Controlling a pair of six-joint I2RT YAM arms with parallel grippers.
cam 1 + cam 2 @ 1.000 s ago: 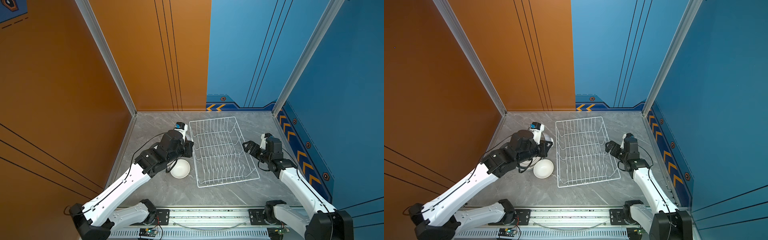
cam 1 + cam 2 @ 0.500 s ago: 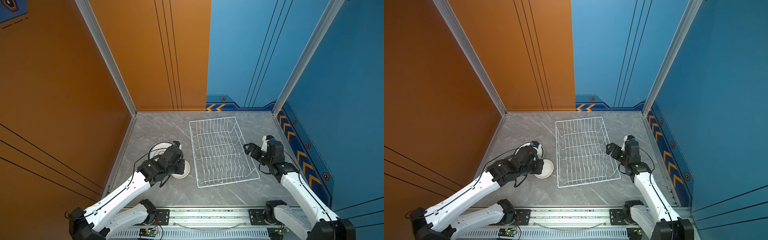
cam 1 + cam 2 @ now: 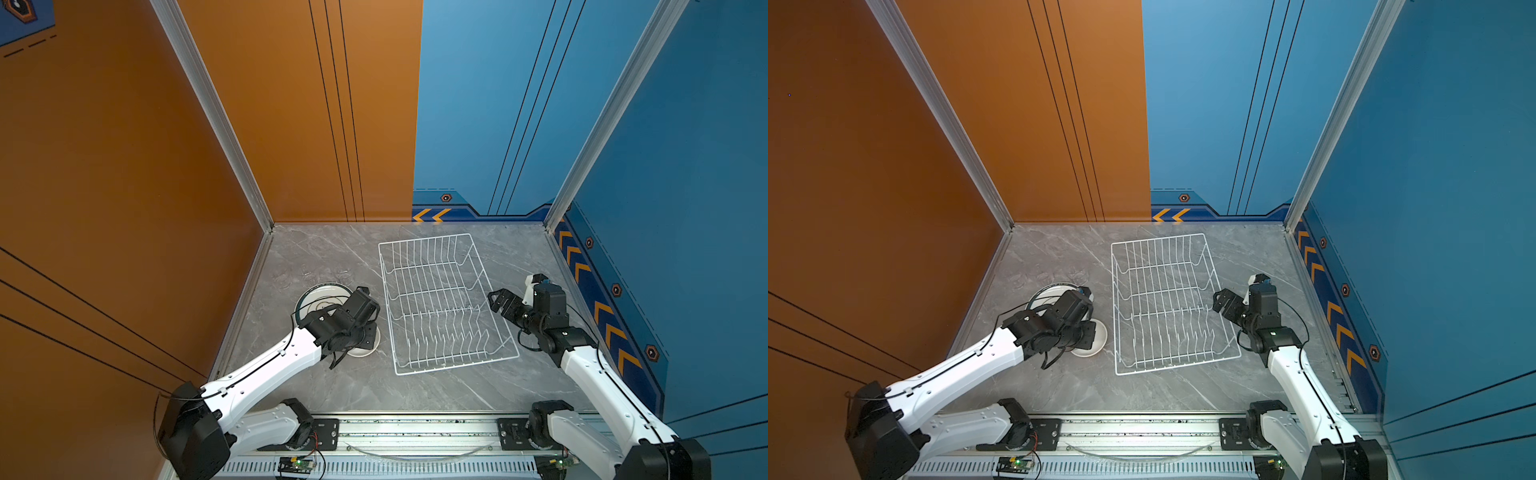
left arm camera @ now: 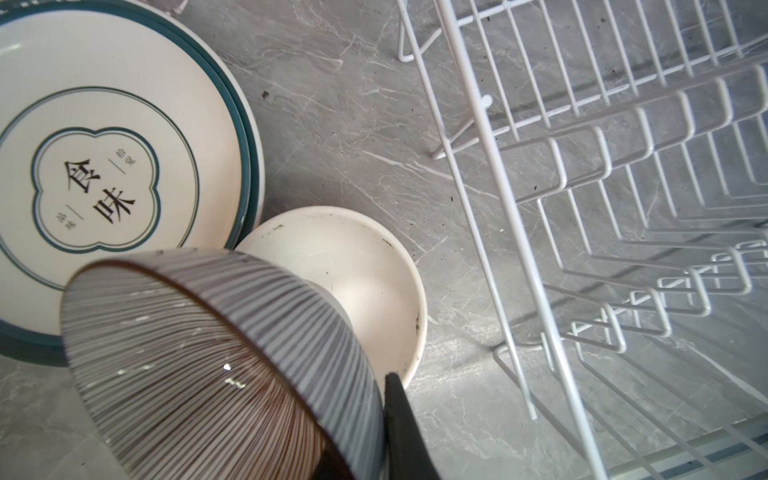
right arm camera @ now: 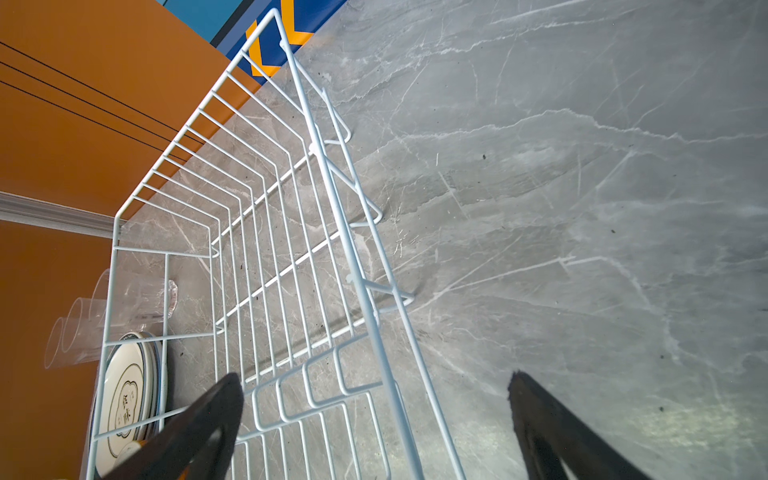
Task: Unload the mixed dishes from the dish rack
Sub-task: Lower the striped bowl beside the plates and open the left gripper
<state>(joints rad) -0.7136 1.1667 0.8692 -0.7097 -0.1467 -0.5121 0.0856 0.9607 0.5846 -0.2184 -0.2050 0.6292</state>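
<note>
My left claw (image 3: 366,332) is pressed together on the rim of the striped bowl (image 4: 208,353). In the left wrist view one black finger (image 4: 399,415) lies against the outside of the bowl wall; the other finger I cannot see. The bowl is tilted, w/ its opening toward the wrist camera & its foot pointing down into a plain white bowl (image 4: 353,282). If the 2 bowls touch, I cannot tell.

The white bowl stands on the grey marble table (image 3: 332,386), just beside a stack of plates (image 4: 104,166). The plates are white w/ dark teal rim. The top one shows a teal emblem w/ black Chinese characters in the centre. At least 2 plates are in the stack. In both top views my left wrist covers most of the white bowl & part of the plates.

The dish rack (image 3: 440,299) stands on the table to the right of these dishes, near but apart. It is white wire, rectangular, w/ rows of upright prongs in the half nearer to my base.

Approx. 3 clear glasses (image 5: 137,299) are in a row past the plates. I see them through the rack wires in the right wrist view.

My right claw (image 3: 498,300) is spread wide and holds nothing. It hangs just beside the right long side of the rack. In the right wrist view the top rim wire appears between its 2 fingers (image 5: 216,415); if it touches them, I cannot tell.
</note>
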